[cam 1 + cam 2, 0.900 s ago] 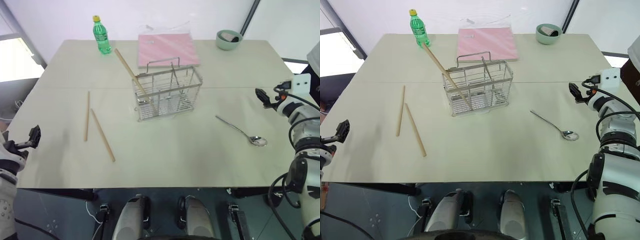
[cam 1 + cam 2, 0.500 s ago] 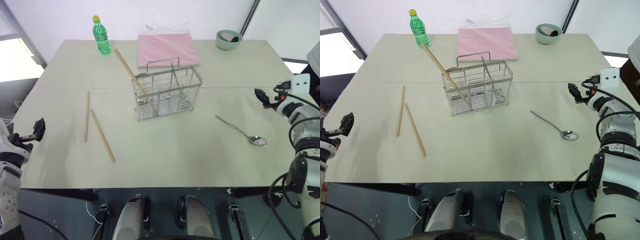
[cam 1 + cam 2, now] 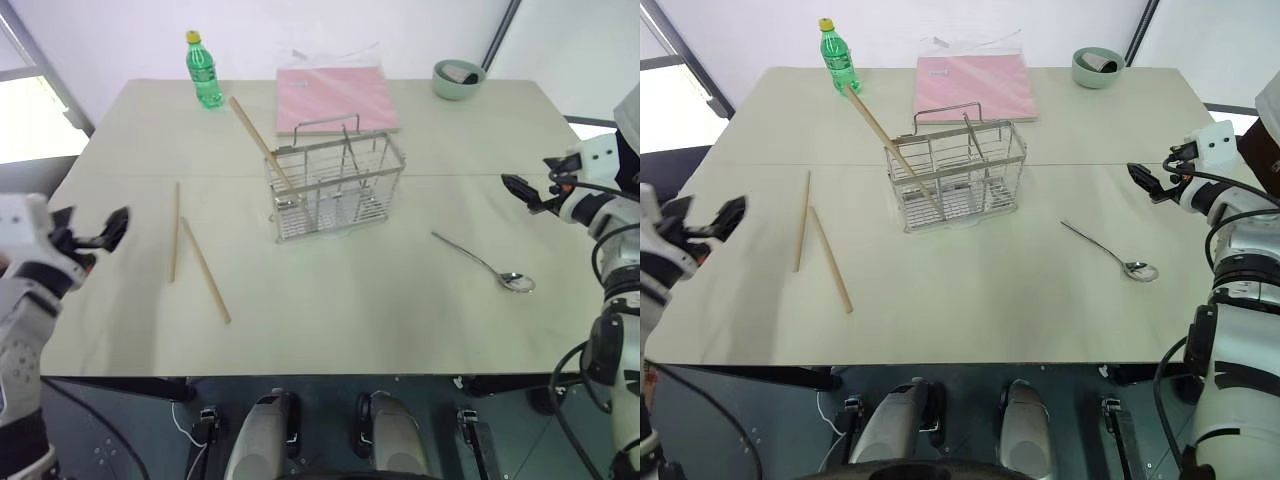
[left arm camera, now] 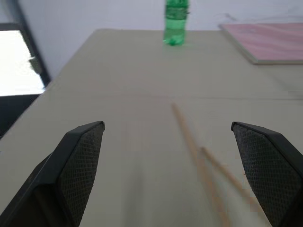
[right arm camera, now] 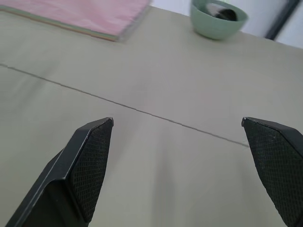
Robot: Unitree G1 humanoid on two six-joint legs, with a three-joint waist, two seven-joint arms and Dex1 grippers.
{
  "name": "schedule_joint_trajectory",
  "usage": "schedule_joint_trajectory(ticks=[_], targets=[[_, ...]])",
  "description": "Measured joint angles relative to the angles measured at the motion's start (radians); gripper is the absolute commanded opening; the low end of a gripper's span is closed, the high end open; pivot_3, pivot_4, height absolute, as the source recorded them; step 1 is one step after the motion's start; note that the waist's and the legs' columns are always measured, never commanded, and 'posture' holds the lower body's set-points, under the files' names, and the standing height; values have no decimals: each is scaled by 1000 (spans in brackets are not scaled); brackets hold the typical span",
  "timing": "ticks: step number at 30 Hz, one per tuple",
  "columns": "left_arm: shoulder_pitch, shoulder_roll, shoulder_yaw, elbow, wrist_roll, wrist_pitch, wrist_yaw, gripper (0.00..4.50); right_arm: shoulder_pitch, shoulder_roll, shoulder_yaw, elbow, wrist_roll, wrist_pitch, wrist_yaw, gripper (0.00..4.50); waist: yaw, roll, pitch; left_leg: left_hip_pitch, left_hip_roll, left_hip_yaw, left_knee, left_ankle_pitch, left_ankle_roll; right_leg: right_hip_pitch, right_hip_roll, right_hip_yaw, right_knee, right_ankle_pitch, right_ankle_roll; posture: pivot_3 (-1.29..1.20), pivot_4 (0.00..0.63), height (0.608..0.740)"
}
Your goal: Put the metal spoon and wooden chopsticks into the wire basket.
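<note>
Both grippers, left gripper (image 3: 112,222) & right gripper (image 3: 512,186), gape empty; thin wooden chopsticks (image 3: 205,269) lie flat, likely to skid when pinched.

beige table (image 3: 330,310) with basket (image 3: 335,187), spoon (image 3: 484,263)

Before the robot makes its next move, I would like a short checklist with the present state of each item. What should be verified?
1. Left claw open and holding nothing: ok.
2. Right claw open and holding nothing: ok.
3. Two wooden chopsticks lie flat on the table, near the left claw, nothing on top of them: ok.
4. Metal spoon lies free on the table, on the right claw's side: ok.
5. Wire basket upright, top open: ok; one chopstick already leans in it.
6. All task items in the basket: not ok; the spoon and two chopsticks are outside.
</note>
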Motion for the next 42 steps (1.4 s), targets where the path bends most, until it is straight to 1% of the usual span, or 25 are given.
schedule_joint_trajectory(ticks=[2, 3, 6, 9, 12, 15, 21, 28, 31, 38, 39, 42], targets=[[-69, 43, -62, -46, -76, 72, -54, 4500, -24, -14, 40, -23, -14, 34, 98, 4448, -2, 0, 0, 0, 0, 0, 0, 0, 0, 0, 0, 0, 0, 0, 0, 0, 150, 686], [-114, 83, -120, -82, -120, 113, -102, 4500, -35, -30, 69, -34, -24, 59, 172, 4448, -2, 0, 0, 0, 0, 0, 0, 0, 0, 0, 0, 0, 0, 0, 0, 0, 150, 686], [-174, 133, -222, -158, -199, 170, -199, 4500, -51, -49, 124, -65, -46, 109, 303, 4448, -3, 1, 1, 0, 0, 1, -1, 3, -1, 0, 1, 1, -1, 0, 0, 0, 150, 686], [-243, 147, -332, -211, -274, 211, -291, 4500, -51, -64, 197, -92, -86, 171, 427, 4448, -4, 2, 1, 1, 0, 1, -1, 3, -1, 0, 1, 1, 0, 0, 0, 0, 150, 686], [-317, 144, -395, -221, -323, 238, -333, 4500, -32, -79, 249, -114, -121, 218, 486, 4448, -2, 2, 2, 1, 0, 1, -1, 3, -1, 0, 1, 1, 0, 0, 0, 0, 150, 686], [-407, 112, -448, -208, -350, 254, -349, 4500, 1, -79, 293, -122, -150, 263, 516, 4448, 2, 2, 2, 1, 0, 1, 0, 4, -2, 1, 1, 0, 0, 0, 0, 0, 150, 686], [-479, 71, -545, -148, -340, 264, -383, 4500, 30, -68, 312, -114, -179, 307, 485, 4448, -1, 3, 3, 1, 0, 1, -1, 6, -4, 1, 1, 1, 0, 0, 0, 0, 150, 686], [-497, 63, -569, -123, -314, 265, -395, 4500, 46, -55, 316, -101, -188, 313, 448, 4448, -2, 2, 2, 3, 0, 1, 0, 6, -4, 3, 1, 1, 0, 0, 0, 0, 150, 686], [-503, 63, -569, -123, -314, 269, -396, 4500, 46, -47, 316, -96, -193, 321, 430, 3641, -2, -1, 1, 4, 0, 0, 0, 5, -4, 4, 1, 1, 0, 0, 0, 0, 150, 686], [-505, 68, -569, -122, -305, 270, -398, 4500, 53, -39, 302, -102, -195, 344, 419, 225, -2, -1, 1, 4, 0, 0, 0, 6, -4, 4, 2, 0, 0, 0, 0, 0, 150, 686], [-507, 68, -568, -121, -304, 270, -398, 4500, 56, -39, 301, -108, -194, 345, 421, 99, -2, -1, 1, 4, 0, 0, 0, 6, -4, 4, 2, 0, 0, 0, 0, 0, 150, 686], [-515, 68, -568, -114, -301, 270, -402, 4500, 63, -39, 295, -118, -194, 350, 421, 99, -2, -1, 1, 4, 0, 0, 0, 6, -4, 4, 2, 0, 0, 0, 0, 0, 150, 686]])
